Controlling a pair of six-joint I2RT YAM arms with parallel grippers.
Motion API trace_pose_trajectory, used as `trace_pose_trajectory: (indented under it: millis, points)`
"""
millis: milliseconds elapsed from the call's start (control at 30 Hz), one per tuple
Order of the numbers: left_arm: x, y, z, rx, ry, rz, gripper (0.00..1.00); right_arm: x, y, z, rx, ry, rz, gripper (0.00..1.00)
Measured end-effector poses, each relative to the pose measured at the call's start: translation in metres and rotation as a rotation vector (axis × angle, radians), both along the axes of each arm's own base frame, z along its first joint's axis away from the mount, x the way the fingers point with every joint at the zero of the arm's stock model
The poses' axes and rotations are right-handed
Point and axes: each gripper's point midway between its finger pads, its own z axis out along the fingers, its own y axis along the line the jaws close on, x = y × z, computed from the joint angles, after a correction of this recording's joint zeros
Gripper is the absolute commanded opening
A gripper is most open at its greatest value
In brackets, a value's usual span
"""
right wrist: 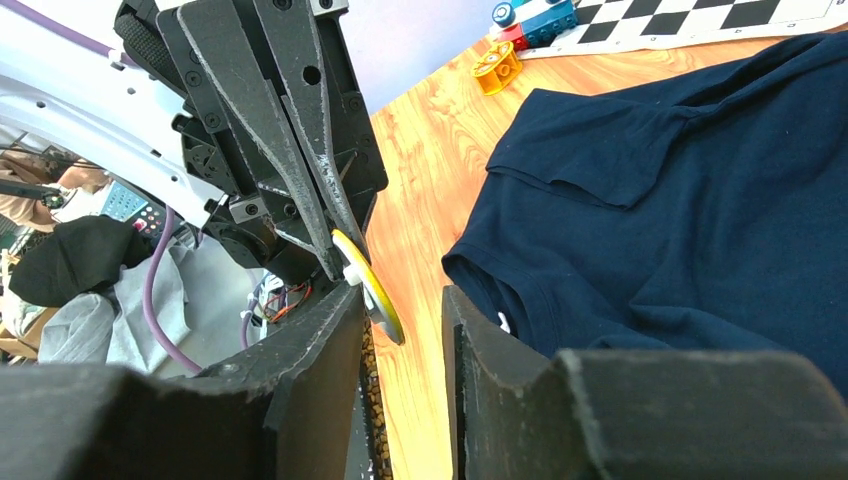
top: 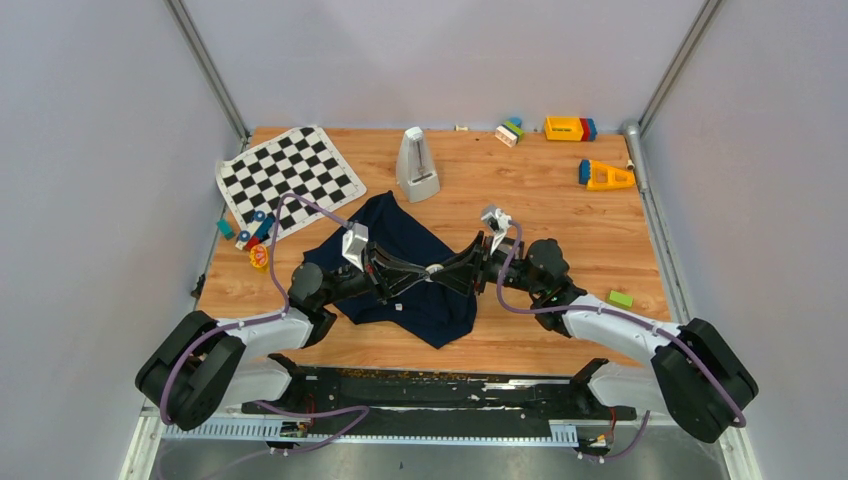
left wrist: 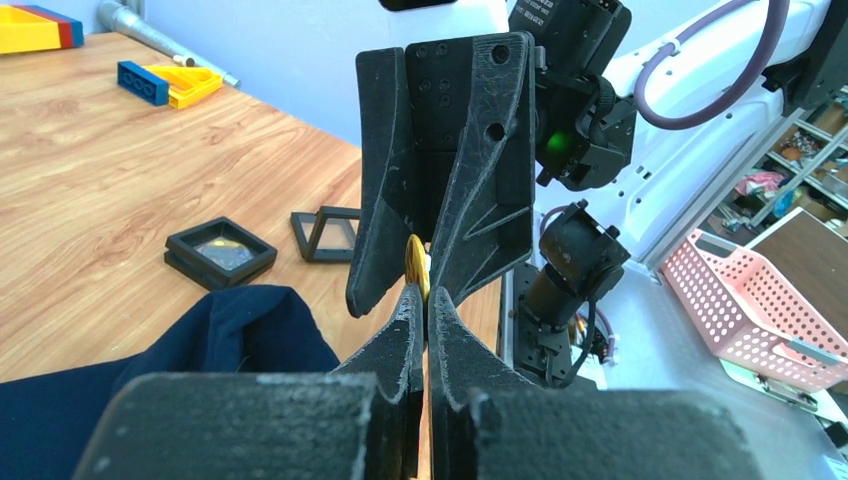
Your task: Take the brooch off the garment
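Clerk: Brooch [right wrist: 368, 285], location?

Checker: Small round disc, whitish face, yellow rim. Held edge-on at the fingertips of the left gripper [left wrist: 426, 300], over the middle of the table [top: 560, 230]. Apart from the cloth in both wrist views. Just a small whitish spot in the top view.

Clerk: Left gripper, state?

Checker: Fingers pressed together, only a thin slit between them, disc clamped at the tips.

Clerk: Right gripper [right wrist: 403, 295]?

Checker: Fingers partly spread, tip to tip with the left gripper. The disc sits in the gap, close against one finger; contact cannot be told. No grip on it.

Clerk: Garment [top: 400, 225]?

Checker: Dark navy shirt, rumpled, lying on the wood mid-table beneath both grippers.

Clerk: Other stock?

Checker: Checkered mat [top: 290, 175], far left, one corner near the shirt. White wedge-shaped object [top: 417, 165], far centre, upright. Coloured blocks [top: 570, 128], far right. Two black square boxes [left wrist: 220, 250], on the wood just past the shirt's edge in the left wrist view.
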Motion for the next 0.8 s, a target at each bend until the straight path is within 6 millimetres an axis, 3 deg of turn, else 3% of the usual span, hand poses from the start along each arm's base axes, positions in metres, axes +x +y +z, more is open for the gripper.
trace_pose_trajectory:
  millis: [333,400,500,567,800]
  points:
    - [0.004,0.001,0.0,0.002,0.001,0.027,0.0,0.003,-0.002,0.003,0.002,0.0,-0.029,0.31]
    - [0.004,0.001,0.0,0.004,0.0,0.03,0.0,0.003,-0.002,0.003,0.002,0.001,-0.033,0.4]
    - [0.004,0.002,0.001,0.003,-0.002,0.03,0.0,0.005,-0.003,0.002,-0.002,0.004,-0.049,0.65]
    - [0.003,0.002,0.002,0.004,-0.009,0.027,0.0,0.009,-0.006,0.001,-0.004,0.0,-0.075,0.73]
    - [0.01,0.004,-0.01,0.083,-0.006,0.095,0.0,0.011,-0.024,0.004,0.015,-0.029,-0.172,0.71]
